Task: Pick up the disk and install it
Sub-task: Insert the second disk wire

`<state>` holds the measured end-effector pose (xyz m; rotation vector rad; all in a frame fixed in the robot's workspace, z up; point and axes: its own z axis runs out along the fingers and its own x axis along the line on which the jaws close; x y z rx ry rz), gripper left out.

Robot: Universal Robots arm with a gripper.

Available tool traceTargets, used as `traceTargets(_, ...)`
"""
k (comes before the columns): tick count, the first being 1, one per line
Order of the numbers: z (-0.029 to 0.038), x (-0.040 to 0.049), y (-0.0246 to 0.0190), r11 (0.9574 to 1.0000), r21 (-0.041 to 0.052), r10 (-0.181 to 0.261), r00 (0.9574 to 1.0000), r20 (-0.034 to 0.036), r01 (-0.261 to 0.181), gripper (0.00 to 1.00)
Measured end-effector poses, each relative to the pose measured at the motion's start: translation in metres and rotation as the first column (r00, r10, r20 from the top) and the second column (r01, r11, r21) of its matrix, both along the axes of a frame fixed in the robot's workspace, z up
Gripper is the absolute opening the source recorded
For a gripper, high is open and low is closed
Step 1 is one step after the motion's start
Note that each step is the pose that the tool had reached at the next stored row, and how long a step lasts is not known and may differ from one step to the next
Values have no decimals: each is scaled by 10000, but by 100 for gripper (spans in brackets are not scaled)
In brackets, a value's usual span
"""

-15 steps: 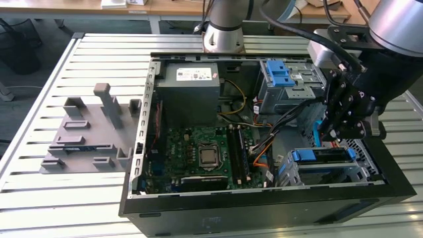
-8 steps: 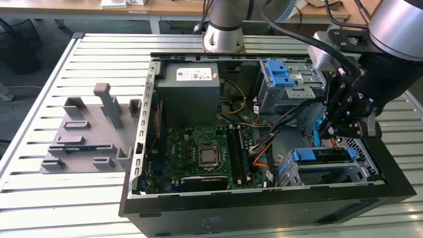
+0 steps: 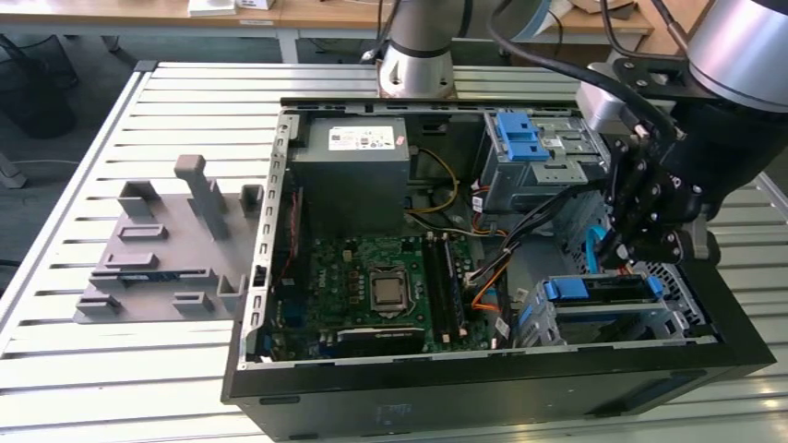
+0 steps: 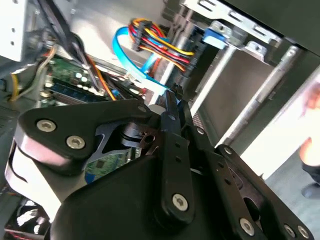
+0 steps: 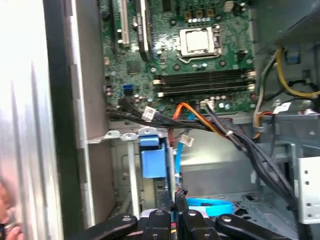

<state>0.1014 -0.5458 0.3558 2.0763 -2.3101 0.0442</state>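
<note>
I see my claw down inside the open computer case on the bench, fingers pinched nearly together with something thin between them in both wrist views. The disk – mostly hidden, blue bracket showing – sits in the lower cage just beside the claw.

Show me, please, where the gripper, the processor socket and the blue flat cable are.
gripper (image 5: 176,196), first wrist view, between its fingertips.
processor socket (image 5: 200,41), first wrist view, metal cover.
blue flat cable (image 4: 131,64), second wrist view, its curved loop.
</note>
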Motion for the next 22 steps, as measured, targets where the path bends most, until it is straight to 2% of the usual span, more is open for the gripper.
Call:
traceTargets(4, -1, -1, -1, 10000, -28, -18, 10000, 0, 18, 16)
traceTargets(9, -48, 9, -8, 9999, 102, -47, 10000, -7, 47, 16)
traceTargets(16, -65, 12, -9, 9997, 103, -220, 9998, -8, 220, 16)
traceTargets(19, -78, 12, -10, 9984, 101, -564, 9984, -7, 564, 16)
traceTargets(22, -93, 12, -27, 9983, 100, -583, 9983, -8, 583, 16)
